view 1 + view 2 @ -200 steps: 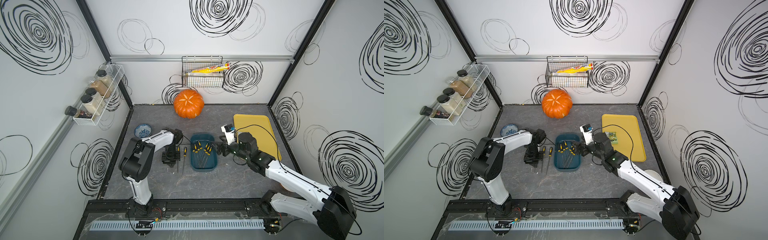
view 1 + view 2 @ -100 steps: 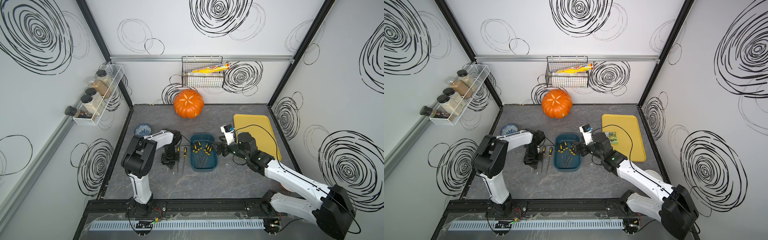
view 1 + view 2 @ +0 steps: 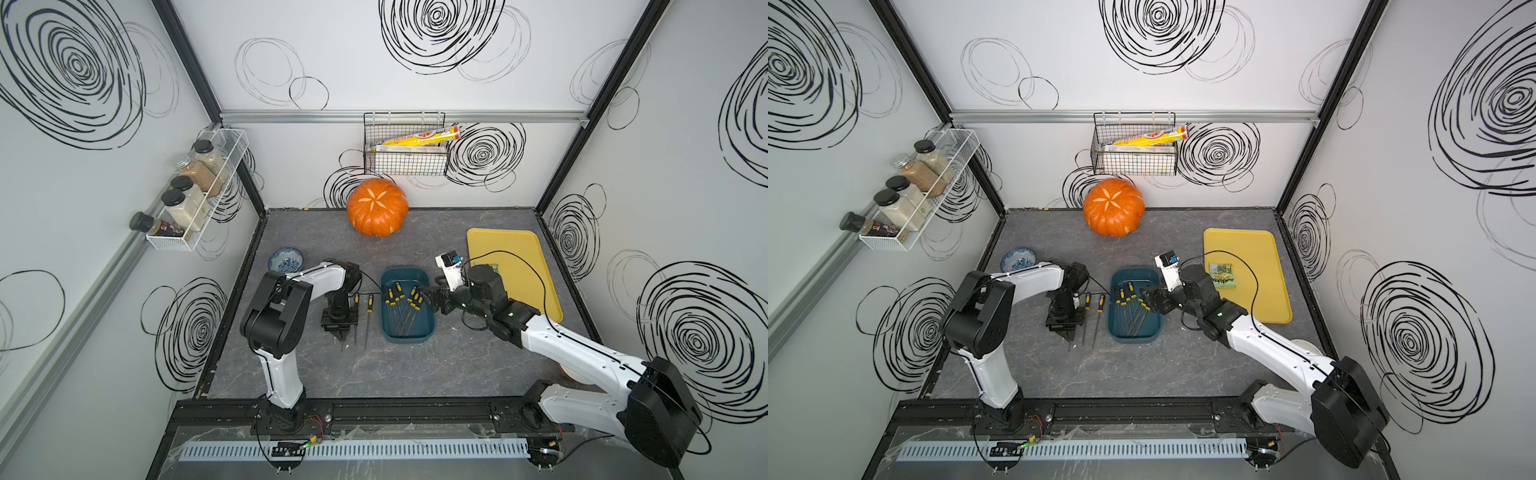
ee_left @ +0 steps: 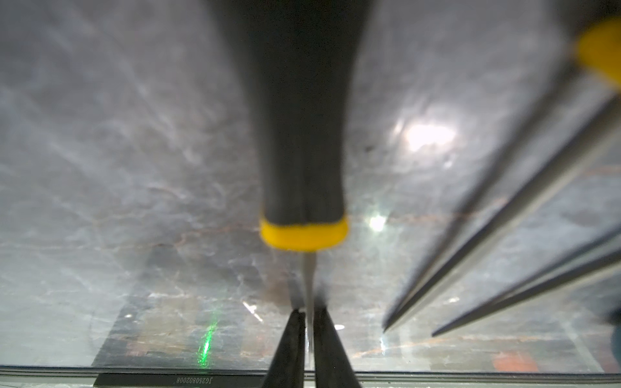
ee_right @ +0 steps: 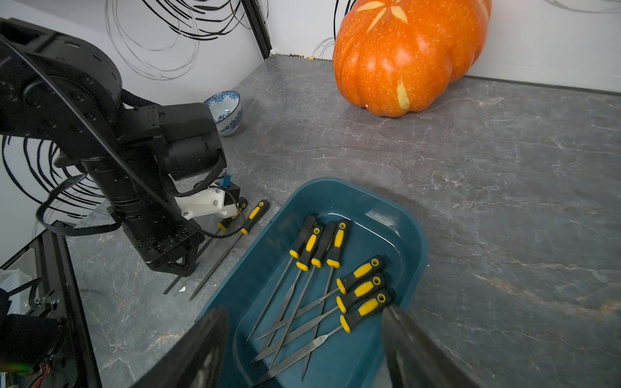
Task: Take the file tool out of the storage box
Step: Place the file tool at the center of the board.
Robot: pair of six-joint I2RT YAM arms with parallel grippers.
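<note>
The dark teal storage box (image 3: 405, 272) (image 3: 1133, 272) stands mid-table with several black-and-yellow file tools (image 5: 319, 268) inside. My left gripper (image 3: 338, 329) (image 3: 1065, 328) is low on the table left of the box. Its jaws (image 4: 309, 312) are shut on the thin shaft of one file tool (image 4: 302, 134) that lies on the table. Two more files (image 3: 368, 320) lie between it and the box. My right gripper (image 3: 424, 297) (image 5: 304, 312) hangs open over the box's right end and holds nothing.
An orange pumpkin (image 3: 377, 212) sits at the back. To the right is a yellow tray (image 3: 511, 257) with a snack packet (image 3: 1223, 276). A blue bowl (image 3: 285, 261) stands at the left. A wire basket (image 3: 405, 153) and a spice rack (image 3: 195, 195) hang on the walls.
The left arm's upper links have shifted slightly while its gripper stays at the same spot on the table. The right arm has moved slightly.
</note>
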